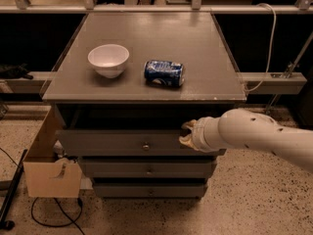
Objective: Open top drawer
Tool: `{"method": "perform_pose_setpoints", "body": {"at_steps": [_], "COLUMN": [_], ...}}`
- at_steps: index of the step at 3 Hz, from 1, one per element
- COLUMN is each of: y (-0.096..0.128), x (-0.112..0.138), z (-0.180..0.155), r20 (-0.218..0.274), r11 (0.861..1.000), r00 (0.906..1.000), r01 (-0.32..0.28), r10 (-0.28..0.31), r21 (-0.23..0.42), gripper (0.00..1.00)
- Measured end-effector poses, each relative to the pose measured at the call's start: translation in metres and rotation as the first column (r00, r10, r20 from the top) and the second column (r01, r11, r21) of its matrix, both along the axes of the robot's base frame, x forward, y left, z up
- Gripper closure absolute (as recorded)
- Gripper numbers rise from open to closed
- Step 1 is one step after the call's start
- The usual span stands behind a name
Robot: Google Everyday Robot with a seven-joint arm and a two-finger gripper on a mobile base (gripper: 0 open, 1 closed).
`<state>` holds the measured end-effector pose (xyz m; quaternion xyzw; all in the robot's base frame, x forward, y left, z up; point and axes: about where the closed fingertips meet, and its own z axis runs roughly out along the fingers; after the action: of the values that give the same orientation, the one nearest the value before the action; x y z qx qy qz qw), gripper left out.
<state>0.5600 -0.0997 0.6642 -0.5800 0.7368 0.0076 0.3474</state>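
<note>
The top drawer point(112, 143) is the widest of three grey drawer fronts under the grey cabinet top, with a small round metal knob point(145, 146) at its centre. It stands pulled out a little, with a dark gap above its front. My gripper point(188, 133), at the end of a white arm coming from the right, rests at the drawer front's upper right edge, right of the knob. Its tip is tucked against the drawer edge.
A white bowl point(108, 59) and a blue soda can point(164, 73) lying on its side sit on the cabinet top point(195, 43). Two narrower drawers point(146, 169) are below. A cardboard box point(49, 170) stands at the cabinet's left, with cables on the floor.
</note>
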Motion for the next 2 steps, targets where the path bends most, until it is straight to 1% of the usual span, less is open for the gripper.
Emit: {"method": "perform_pose_setpoints", "body": {"at_steps": [1,2], "y": [0.0000,0.0000], "x": [0.0000,0.0000], "z": [0.0000,0.0000], "r20": [0.000,0.000], "r11": [1.000,1.000], "r00": [1.0000,1.0000], "r01": [0.000,0.000], "r10": [0.000,0.000], "r21": [0.000,0.000], "gripper": [0.53,0.22]}}
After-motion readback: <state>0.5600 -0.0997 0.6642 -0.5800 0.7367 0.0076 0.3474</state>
